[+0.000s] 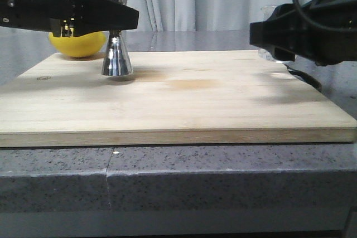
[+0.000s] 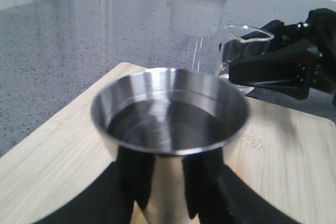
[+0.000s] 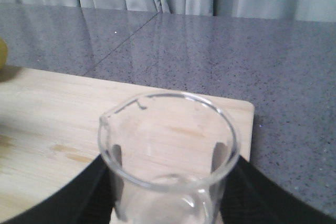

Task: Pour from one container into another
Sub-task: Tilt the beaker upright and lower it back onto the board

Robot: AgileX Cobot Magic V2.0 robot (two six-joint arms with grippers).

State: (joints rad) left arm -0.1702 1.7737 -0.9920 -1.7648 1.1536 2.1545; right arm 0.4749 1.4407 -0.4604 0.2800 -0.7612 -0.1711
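Left jaws [image 2: 168, 192] grasp metal cup [image 2: 170, 116]; right jaws [image 3: 168, 203] grasp beaker [image 3: 168, 145], barely visible from front.

A small clear glass beaker [image 3: 168, 156] is held upright, its round open rim seen from above in the right wrist view, with a pouring lip at one side of the rim. Dark finger pads are seen through its wall on two opposite sides. No liquid can be made out inside it, though the clear glass makes this hard to judge. In the front view only a sliver of it is seen at the far right of the wooden board. The shiny metal hourglass cup [image 1: 116, 26] is stood upright on the board's far left part, gripped at its narrow waist. Its open upper bowl [image 2: 169, 111] appears to hold liquid.
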